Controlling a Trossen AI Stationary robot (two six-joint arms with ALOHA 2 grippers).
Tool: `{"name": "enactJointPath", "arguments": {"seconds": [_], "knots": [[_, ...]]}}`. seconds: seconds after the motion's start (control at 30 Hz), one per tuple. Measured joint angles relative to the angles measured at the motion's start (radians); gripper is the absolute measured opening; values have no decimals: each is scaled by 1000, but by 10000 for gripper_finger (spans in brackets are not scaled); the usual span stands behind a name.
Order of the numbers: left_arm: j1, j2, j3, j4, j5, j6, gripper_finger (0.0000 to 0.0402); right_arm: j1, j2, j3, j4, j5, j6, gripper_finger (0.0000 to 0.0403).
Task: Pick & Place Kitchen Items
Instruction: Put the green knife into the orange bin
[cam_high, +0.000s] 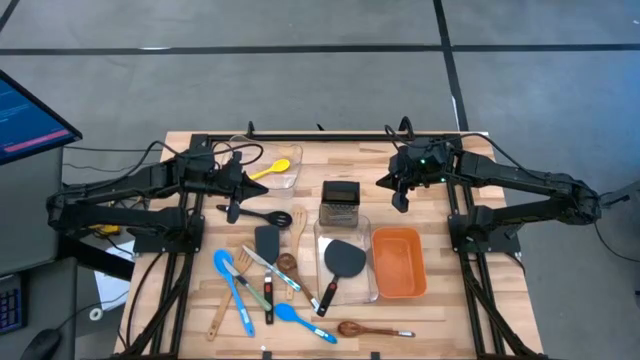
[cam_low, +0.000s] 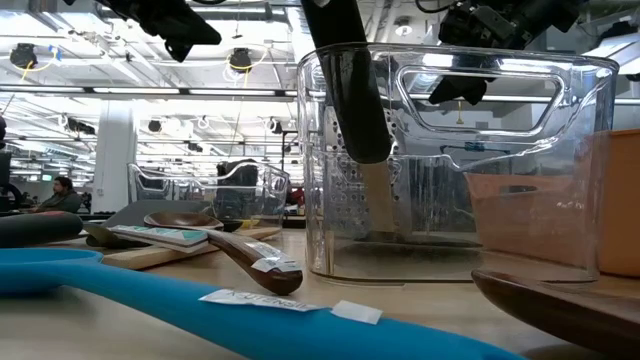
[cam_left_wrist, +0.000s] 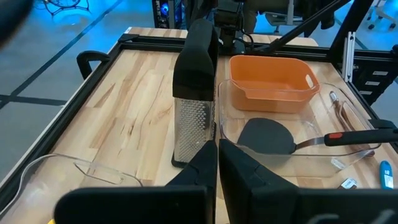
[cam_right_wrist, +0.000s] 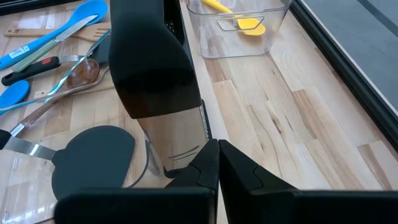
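Note:
The steel box grater (cam_high: 340, 203) with a black top stands upright on the table at the middle, also in the left wrist view (cam_left_wrist: 194, 93) and the right wrist view (cam_right_wrist: 155, 81). A black turner (cam_high: 345, 258) lies in a clear bin (cam_high: 322, 240). A yellow spoon (cam_high: 276, 168) lies in a second clear bin (cam_high: 292, 178) at the far left. Blue, wooden and black utensils (cam_high: 262, 285) lie loose at the near left. My left gripper (cam_high: 233, 207) is shut and empty, left of the grater. My right gripper (cam_high: 401, 200) is shut and empty, right of it.
An orange bin (cam_high: 398, 262) stands right of the clear bin with the turner. A black slotted spoon (cam_high: 266, 216) lies just beside my left gripper. A wooden spoon (cam_high: 362, 328) lies at the near edge. Bare wood shows at the far middle (cam_high: 345, 160).

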Motion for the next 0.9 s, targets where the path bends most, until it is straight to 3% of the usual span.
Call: {"name": "enactJointPath", "arguments": {"seconds": [0.47,0.9], "knots": [[-85,0,0,196,0,98,2,0,0,0,-1,0,0,1],[-252,43,1,209,-75,99,2,0,0,0,-1,0,0,1]]}}
